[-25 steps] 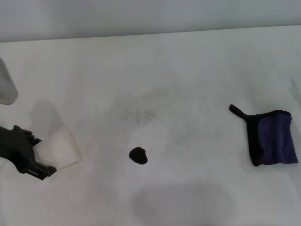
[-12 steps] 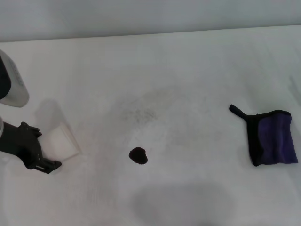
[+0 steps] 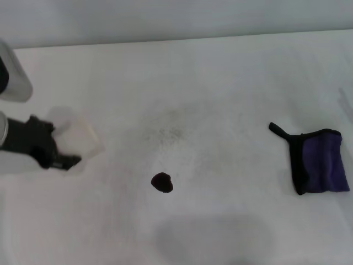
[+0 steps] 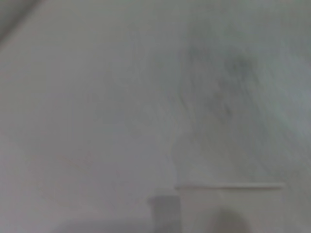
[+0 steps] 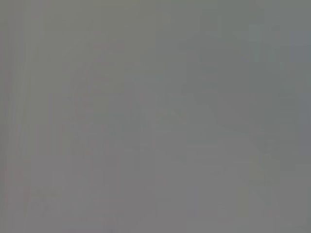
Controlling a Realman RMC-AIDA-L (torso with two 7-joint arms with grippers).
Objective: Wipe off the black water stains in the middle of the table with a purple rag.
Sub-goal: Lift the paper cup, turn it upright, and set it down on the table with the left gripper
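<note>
The black water stain (image 3: 162, 182) is a small dark maroon blob near the middle of the white table (image 3: 220, 72). The purple rag (image 3: 321, 162) with black edging and a loop tab lies flat at the right, untouched. My left gripper (image 3: 66, 155) is at the far left, well left of the stain, closing on a white paper cup (image 3: 83, 138) that is still on the table. The cup's rim also shows in the left wrist view (image 4: 228, 206). My right gripper is out of view; the right wrist view shows only plain grey.
A faint grey speckled smudge (image 3: 165, 131) lies just beyond the stain. The table's far edge meets a grey wall at the top of the head view. A soft shadow falls on the table in front of the stain.
My left gripper has moved away from me and begun to close on the paper cup. The stain and the rag have not moved.
</note>
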